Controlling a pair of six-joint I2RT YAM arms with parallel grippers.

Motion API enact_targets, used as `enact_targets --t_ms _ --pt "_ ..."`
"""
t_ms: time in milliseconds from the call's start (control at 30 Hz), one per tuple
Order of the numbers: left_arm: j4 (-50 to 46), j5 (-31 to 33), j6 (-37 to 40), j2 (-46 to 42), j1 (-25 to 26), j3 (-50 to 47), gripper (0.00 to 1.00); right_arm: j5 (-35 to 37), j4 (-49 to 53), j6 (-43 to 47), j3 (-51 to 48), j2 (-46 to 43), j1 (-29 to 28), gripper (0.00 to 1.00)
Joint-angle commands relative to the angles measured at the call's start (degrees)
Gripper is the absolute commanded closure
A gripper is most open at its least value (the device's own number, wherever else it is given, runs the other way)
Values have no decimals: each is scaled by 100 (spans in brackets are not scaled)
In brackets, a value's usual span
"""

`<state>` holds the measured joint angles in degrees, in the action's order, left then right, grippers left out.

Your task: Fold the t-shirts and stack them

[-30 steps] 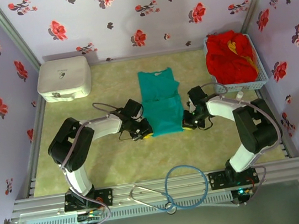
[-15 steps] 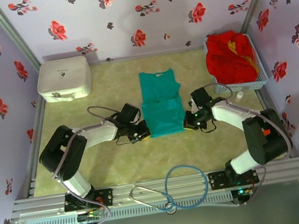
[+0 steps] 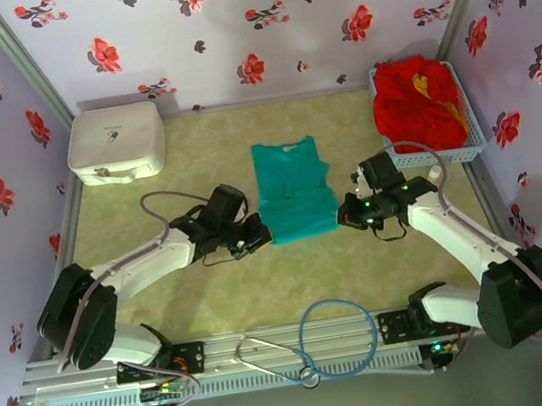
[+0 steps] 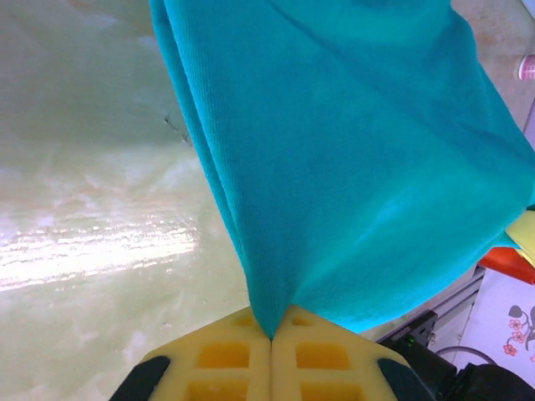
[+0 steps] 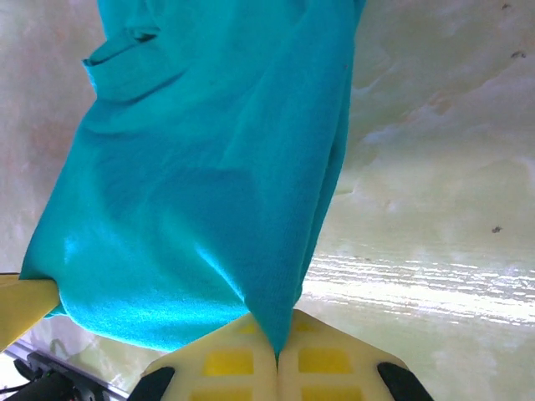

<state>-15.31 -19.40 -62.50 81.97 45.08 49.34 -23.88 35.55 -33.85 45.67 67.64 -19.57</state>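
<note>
Pinching the near hem of the teal t-shirt: left tool clamped on its near-left corner, right tool clamped on its near-right corner. In both wrist views the cloth runs straight out from between the closed yellow pads. The hem end looks lifted off the tabletop; the collar end lies flat.

Long axis runs near to far up the tabletop's middle, collar toward the far edge. All the cloth lies beyond the tools, one arm per side, neither nearer. Judged: fold travels away from the bases.

Red t-shirts heaped in the basket at the far-right corner, well apart; white box at the far-left corner
</note>
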Motion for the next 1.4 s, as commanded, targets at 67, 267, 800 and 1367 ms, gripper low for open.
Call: enact_targets --t_ms 67,267,800,1367 --pt "-437 183 -520 -491 275 -23 100 -154 539 -242 125 -338 -20 100" --pt "-851 348 -367 -626 326 472 100 -128 869 -316 494 -511 -20 100" --pt "-912 -185 65 317 -350 1640 99 -296 734 -194 1976 862 113 100" --pt "-1009 -691 562 1170 -1127 2653 100 -495 444 -178 2992 2003 362 100"
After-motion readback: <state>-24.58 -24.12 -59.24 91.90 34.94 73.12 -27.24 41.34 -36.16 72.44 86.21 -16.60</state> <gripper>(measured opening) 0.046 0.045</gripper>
